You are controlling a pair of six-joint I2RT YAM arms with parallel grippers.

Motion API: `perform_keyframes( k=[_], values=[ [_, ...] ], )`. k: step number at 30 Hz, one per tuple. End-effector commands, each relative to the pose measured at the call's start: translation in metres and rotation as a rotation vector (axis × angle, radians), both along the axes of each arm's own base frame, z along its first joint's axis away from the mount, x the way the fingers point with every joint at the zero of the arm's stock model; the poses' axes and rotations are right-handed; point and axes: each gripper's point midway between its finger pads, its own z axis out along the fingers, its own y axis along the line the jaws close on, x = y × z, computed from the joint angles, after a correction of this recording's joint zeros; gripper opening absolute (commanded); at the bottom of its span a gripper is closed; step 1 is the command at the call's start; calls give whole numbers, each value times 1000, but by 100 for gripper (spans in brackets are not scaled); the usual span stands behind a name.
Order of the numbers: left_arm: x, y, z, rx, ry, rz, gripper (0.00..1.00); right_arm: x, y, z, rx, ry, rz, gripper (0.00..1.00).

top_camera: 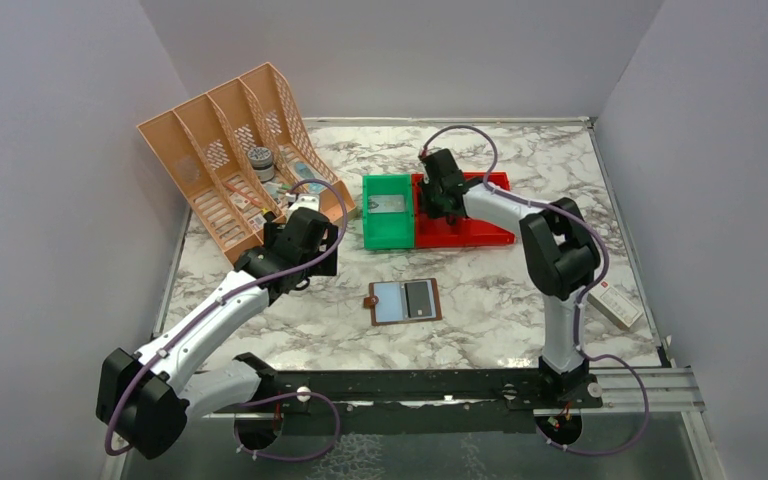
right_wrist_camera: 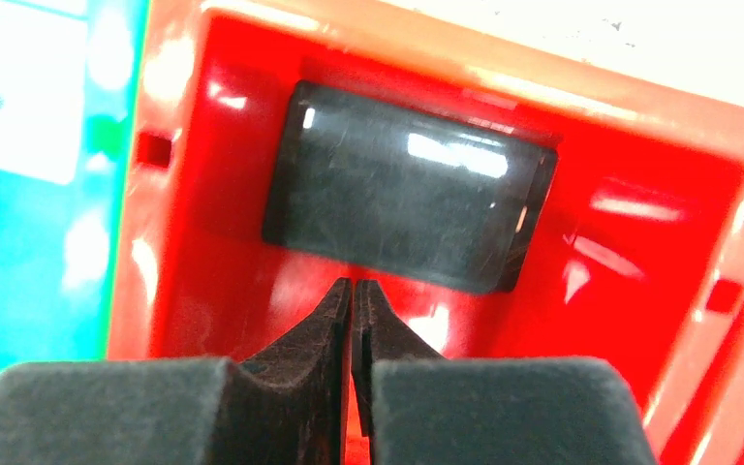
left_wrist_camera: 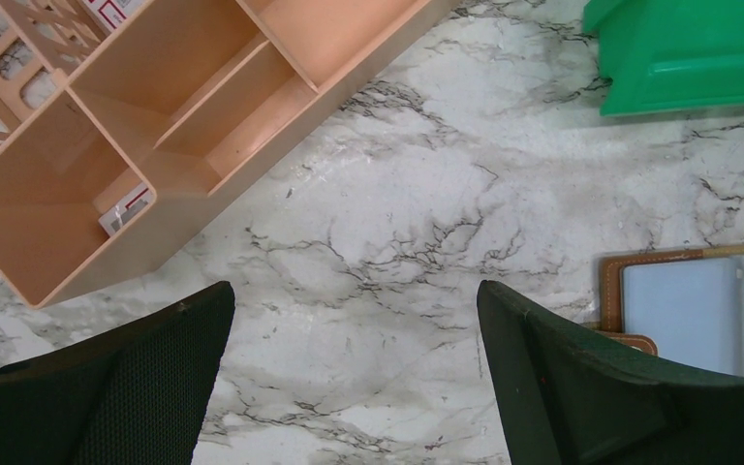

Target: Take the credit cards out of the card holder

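Found right claw (right_wrist_camera: 352, 291) closed, empty, over dark card (right_wrist_camera: 407, 213) in red bin (right_wrist_camera: 639, 223); left claw (left_wrist_camera: 354, 291) gaping near wallet (left_wrist_camera: 610, 291), presumably for next card.

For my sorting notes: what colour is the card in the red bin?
The card in the red bin is glossy dark grey; clearest in the right wrist view.

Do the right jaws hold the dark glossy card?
No, the dark glossy card lies in the red plastic bin, ahead of the shut right jaws.
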Motion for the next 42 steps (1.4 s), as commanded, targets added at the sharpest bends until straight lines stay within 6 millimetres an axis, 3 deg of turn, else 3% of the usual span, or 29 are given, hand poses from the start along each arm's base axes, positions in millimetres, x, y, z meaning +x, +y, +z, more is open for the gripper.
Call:
perform_keyframes(
  k=[1, 6, 10, 15, 22, 29, 33, 42],
  values=[
    [-1, -16, 12, -89, -26, -80, 99, -9, 16, 62, 146, -83, 42, 8],
    [-4, -51, 39, -305, -115, -190, 99, -40, 17, 105, 255, -129, 96, 13],
    [-13, -98, 49, -571, -135, -315, 99, -82, 20, 111, 383, -92, 143, 18],
    [-27, -142, 35, -770, -20, -404, 93, -142, 24, 97, 558, 4, 192, 24],
    [-44, -187, 15, -737, 51, -459, 87, -203, 19, 61, 678, 158, 195, 23],
    [-51, -216, -7, -756, 122, -425, 72, -228, 25, 35, 761, 287, 189, 15],
    [-53, -222, -23, -760, 168, -401, 63, -227, 25, 29, 755, 305, 176, 13],
    [-50, -235, -41, -772, 220, -388, 58, -227, 22, 3, 710, 356, 137, 12]
  ],
)
